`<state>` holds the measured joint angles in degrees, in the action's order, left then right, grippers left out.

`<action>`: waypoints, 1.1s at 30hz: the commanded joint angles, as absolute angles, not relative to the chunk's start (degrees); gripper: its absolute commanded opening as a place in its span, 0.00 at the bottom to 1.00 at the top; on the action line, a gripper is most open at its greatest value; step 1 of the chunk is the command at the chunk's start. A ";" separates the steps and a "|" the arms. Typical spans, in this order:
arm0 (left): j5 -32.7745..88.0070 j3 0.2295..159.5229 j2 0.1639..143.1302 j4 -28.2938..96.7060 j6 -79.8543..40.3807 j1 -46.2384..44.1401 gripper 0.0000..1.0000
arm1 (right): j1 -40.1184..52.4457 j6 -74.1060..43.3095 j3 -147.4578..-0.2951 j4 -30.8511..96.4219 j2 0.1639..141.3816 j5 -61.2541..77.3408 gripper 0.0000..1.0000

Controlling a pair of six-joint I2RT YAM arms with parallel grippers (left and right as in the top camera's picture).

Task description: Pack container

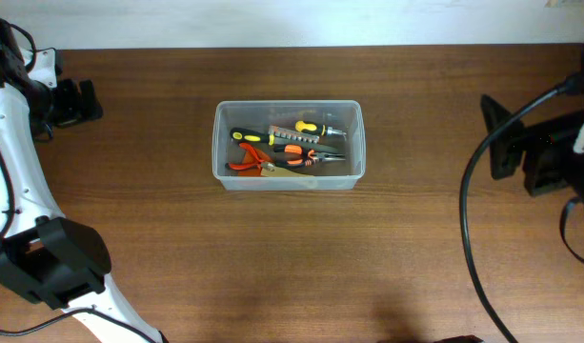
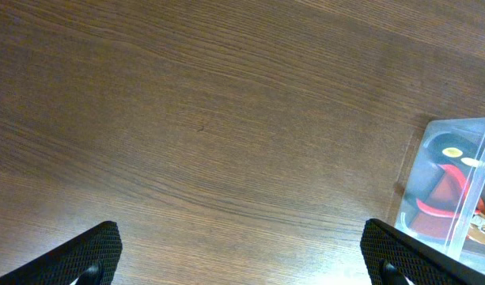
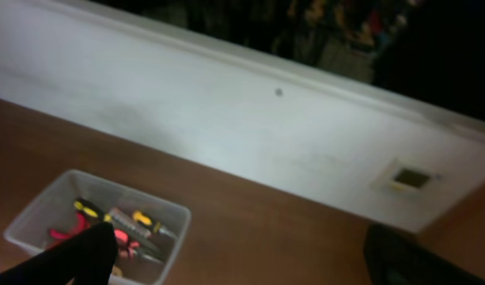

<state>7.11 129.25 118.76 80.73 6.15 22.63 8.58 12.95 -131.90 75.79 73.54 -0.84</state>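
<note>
All of container point(image 1: 217, 143) overhead, one end left-wrist.

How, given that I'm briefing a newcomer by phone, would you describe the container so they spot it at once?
Start from the brown wooden table. Near its middle, a little toward the far edge, stands the container, a clear rectangular plastic tub with rounded corners. It is the only see-through thing in view, and hand tools with yellow, black and orange handles lie inside it.
</note>
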 commanded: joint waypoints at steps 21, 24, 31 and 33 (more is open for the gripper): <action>7.75 129.10 118.41 80.60 5.63 22.94 0.99 | -5.28 14.57 -75.72 48.21 38.87 8.08 0.99; 7.75 129.10 118.41 80.60 5.63 22.94 0.99 | -8.73 14.57 -60.93 43.86 30.79 14.92 0.99; 7.75 129.10 118.41 80.60 5.63 22.94 0.99 | -12.51 14.00 -32.75 33.39 13.96 25.67 0.99; 7.75 129.10 118.41 80.60 5.63 22.94 0.99 | -11.88 12.21 -27.33 31.40 10.24 25.67 0.99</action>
<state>7.11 129.25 118.76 80.73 6.15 22.63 -12.01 13.87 -33.04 33.39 14.87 20.93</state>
